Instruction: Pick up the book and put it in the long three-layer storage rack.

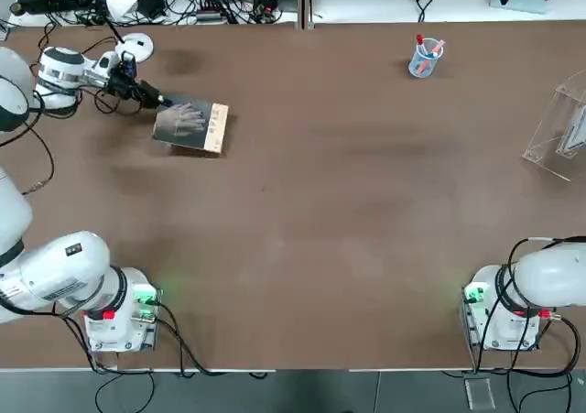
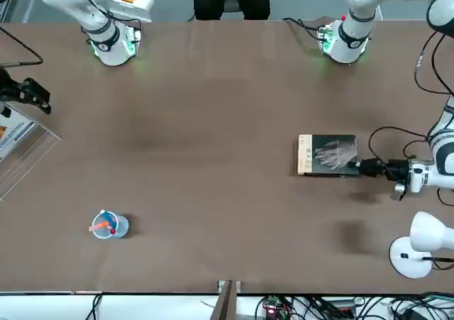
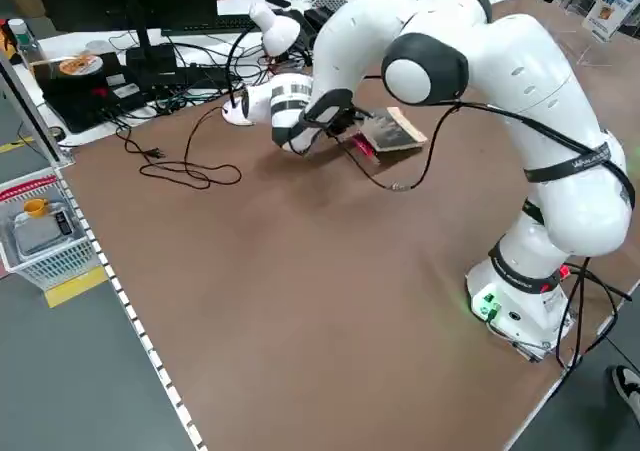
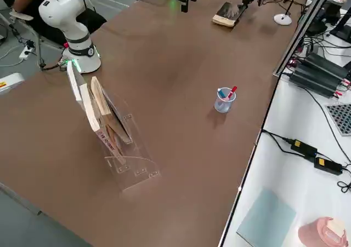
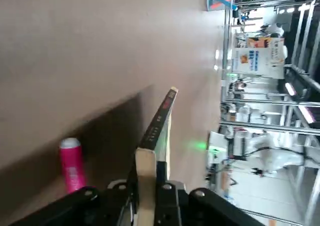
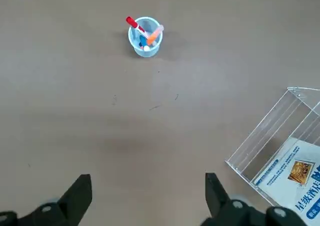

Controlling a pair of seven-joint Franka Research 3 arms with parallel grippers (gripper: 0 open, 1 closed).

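Brown table [image 1: 302, 248], cup of pens [image 1: 426, 58] far right. Book [image 1: 191, 124] at far left, clamped in left gripper's [image 5: 146, 186] fingers. Right gripper [image 6: 149, 193] beside rack [image 1: 563, 136], fingers spread, empty. Grasp done; carrying and racking remain, I judge.

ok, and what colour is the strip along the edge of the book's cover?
Tan; clearest in the front view.
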